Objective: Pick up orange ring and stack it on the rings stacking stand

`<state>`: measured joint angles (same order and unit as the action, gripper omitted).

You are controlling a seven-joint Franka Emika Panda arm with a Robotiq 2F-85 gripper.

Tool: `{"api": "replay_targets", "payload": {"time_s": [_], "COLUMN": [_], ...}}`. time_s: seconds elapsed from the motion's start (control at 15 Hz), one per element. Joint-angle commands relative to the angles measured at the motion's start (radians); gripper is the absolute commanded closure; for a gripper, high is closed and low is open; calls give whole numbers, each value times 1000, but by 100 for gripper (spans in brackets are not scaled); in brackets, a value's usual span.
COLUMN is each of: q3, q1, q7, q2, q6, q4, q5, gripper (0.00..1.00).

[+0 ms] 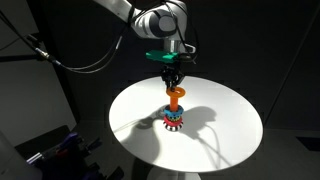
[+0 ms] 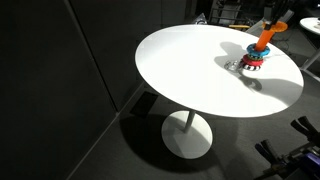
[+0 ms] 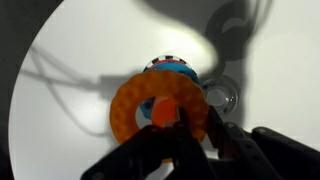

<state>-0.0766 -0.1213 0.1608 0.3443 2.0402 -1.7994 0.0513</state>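
Note:
The rings stacking stand (image 1: 172, 120) stands near the middle of the round white table (image 1: 230, 110), with blue, red and striped rings at its base (image 2: 251, 62) and an orange peg. My gripper (image 1: 172, 80) is shut on the orange ring (image 1: 176, 97) and holds it tilted just above the stand. In the wrist view the orange ring (image 3: 135, 110) fills the centre, the peg tip (image 3: 163, 112) shows through its hole, and the stand's base (image 3: 175, 68) lies behind. My fingers (image 3: 190, 125) pinch the ring's near rim. In an exterior view the orange ring (image 2: 266, 38) hangs over the base.
A small clear round object (image 3: 222, 96) lies on the table beside the stand. The table's edge (image 2: 160, 85) drops to a dark floor. Black equipment and cables (image 1: 60, 150) stand beside the table.

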Motion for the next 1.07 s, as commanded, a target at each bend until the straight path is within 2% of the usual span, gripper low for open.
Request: {"api": "replay_targets", "payload": {"time_s": [0.0,1.0], "q3": [-7,-2], "q1": [4,21], "q7": [-22,-28], "q2": [5,3], "q6": [-1,8], "q4": [10,3], "q5": [18,20], "gripper": [92,92]}}
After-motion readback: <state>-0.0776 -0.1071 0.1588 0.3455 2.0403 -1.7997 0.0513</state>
